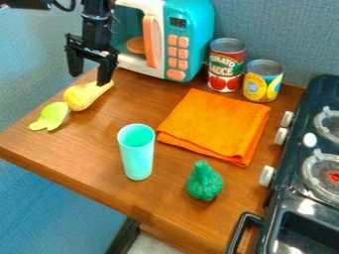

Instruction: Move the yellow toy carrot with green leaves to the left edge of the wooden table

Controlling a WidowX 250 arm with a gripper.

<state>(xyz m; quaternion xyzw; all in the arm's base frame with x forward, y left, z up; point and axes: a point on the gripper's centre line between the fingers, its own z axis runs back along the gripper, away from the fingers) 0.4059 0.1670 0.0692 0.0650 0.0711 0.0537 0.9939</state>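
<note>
Black gripper [89, 78] hangs at far left, jaws apart, close to a yellow toy vegetable [79, 98], which lies on the wooden counter [92, 171] beside a light-green toy piece [51, 116], left of an orange cloth [215, 125].

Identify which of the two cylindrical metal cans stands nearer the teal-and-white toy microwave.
The taller can with the red-and-green label, close beside the microwave; the shorter yellow-and-blue can stands farther off.
</note>
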